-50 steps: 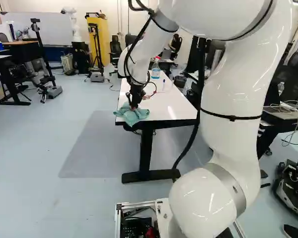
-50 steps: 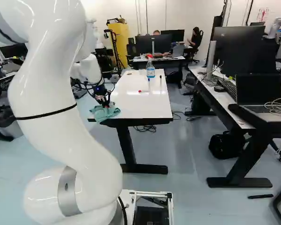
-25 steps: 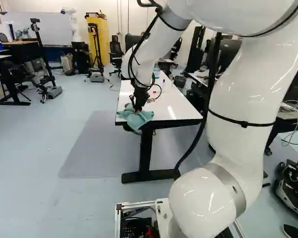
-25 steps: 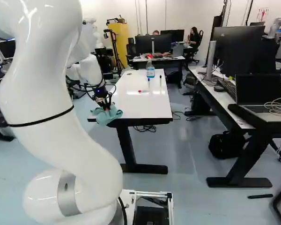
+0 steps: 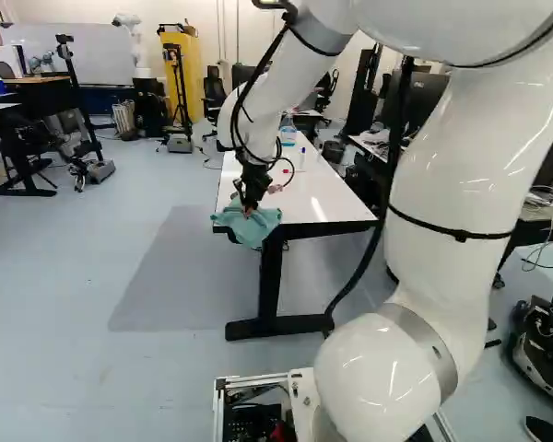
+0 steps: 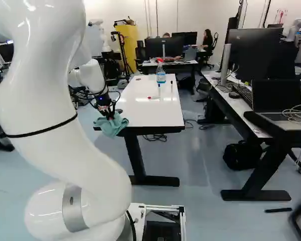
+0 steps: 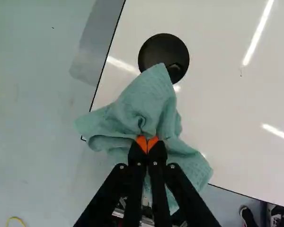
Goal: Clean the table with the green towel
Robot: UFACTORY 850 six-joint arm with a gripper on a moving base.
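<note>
Towel [image 7: 146,99] is what I have clamped: my gripper [image 5: 248,211] pinches a fold of it between two orange pads [image 7: 141,143], their tips drawn close together around the cloth. It lies bunched and rumpled at the near left corner of the white table [image 7: 236,123], partly on the top and partly over the edges. One flap reaches out past the left side, and more of it hangs down at the near end, above the floor [image 7: 33,156]. Ahead of my fingers, the cloth's peak overlaps the rim of a round black disc [image 7: 156,49] on the tabletop.

My white arm [image 5: 456,175] reaches forward and down to that corner. Farther along the same top, well apart from the cloth, a spray bottle [image 6: 161,76] with a red nozzle stands upright. Nearer me than the bottle, a red marker [image 6: 153,97] lies flat, a blue marker [image 6: 159,89] stands beside it, and a black marker [image 6: 171,86] stands a little to the right.

At the right of the right base view, a desk [image 6: 233,104] bears an open laptop [image 6: 277,95], with a black bag [image 6: 241,154] on the floor below.
</note>
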